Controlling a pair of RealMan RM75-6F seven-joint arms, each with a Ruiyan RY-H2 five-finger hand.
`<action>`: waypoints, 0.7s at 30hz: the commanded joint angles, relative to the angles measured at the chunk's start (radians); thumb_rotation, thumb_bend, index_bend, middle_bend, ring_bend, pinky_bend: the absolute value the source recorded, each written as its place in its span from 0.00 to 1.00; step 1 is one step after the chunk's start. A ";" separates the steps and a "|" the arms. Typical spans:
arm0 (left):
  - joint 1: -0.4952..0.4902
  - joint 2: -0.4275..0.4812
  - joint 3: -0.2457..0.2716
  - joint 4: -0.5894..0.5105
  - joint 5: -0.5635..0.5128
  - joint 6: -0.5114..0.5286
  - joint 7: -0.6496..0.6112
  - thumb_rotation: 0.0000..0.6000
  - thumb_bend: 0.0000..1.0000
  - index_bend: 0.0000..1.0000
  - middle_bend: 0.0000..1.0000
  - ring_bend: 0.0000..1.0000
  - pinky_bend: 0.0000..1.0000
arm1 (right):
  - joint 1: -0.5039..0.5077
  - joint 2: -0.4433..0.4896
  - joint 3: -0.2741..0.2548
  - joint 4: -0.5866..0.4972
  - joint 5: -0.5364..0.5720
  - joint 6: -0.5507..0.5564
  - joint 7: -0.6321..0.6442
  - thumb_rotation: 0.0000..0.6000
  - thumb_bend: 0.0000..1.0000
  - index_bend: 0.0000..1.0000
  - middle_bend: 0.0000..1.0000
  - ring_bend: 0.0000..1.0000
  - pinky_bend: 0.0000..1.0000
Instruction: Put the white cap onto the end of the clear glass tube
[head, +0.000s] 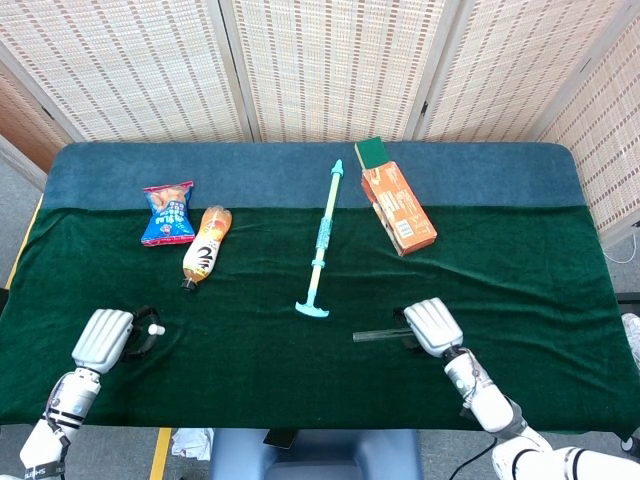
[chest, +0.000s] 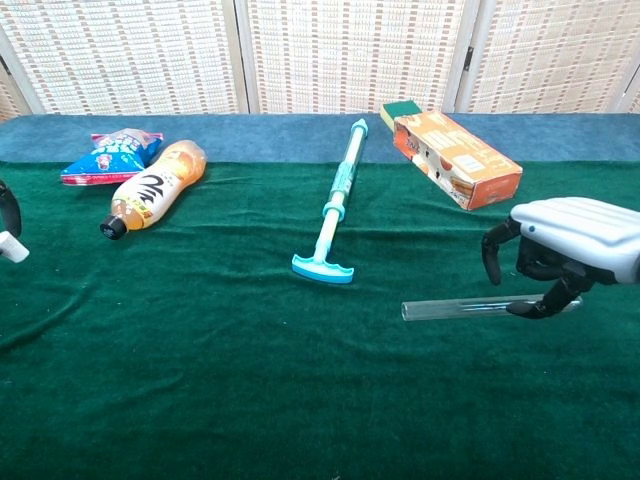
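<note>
The clear glass tube (head: 376, 335) (chest: 450, 309) lies flat on the green cloth, right of centre. My right hand (head: 430, 325) (chest: 565, 245) hovers over the tube's right half. Its dark fingers (chest: 491, 255) curve down on either side of the tube without closing, and the thumb tip sits close by the glass. That half of the tube is hidden under the hand in the head view. At the table's front left, my left hand (head: 103, 340) (chest: 8, 205) pinches the small white cap (head: 156, 327) (chest: 12, 247) at its fingertips, well above the cloth.
A teal and white long-handled tool (head: 321, 240) (chest: 333, 205) lies mid-table, its T-end close to the tube's open end. An orange box (head: 398, 208) with a green sponge (head: 372, 152) sits back right. An orange bottle (head: 206, 244) and a snack bag (head: 168, 213) lie back left.
</note>
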 joint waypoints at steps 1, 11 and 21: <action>0.001 0.000 0.001 0.002 -0.001 -0.001 -0.002 1.00 0.54 0.60 1.00 0.92 0.84 | 0.012 -0.001 -0.006 -0.007 0.020 -0.005 -0.034 1.00 0.31 0.50 1.00 1.00 1.00; 0.002 -0.005 0.005 0.009 -0.004 -0.013 -0.001 1.00 0.54 0.60 1.00 0.92 0.84 | 0.028 -0.010 -0.030 0.008 0.051 -0.005 -0.082 1.00 0.31 0.47 1.00 1.00 1.00; 0.001 -0.006 0.004 0.011 -0.009 -0.021 0.001 1.00 0.54 0.60 1.00 0.92 0.84 | 0.048 -0.027 -0.033 0.036 0.084 -0.009 -0.097 1.00 0.31 0.47 1.00 1.00 1.00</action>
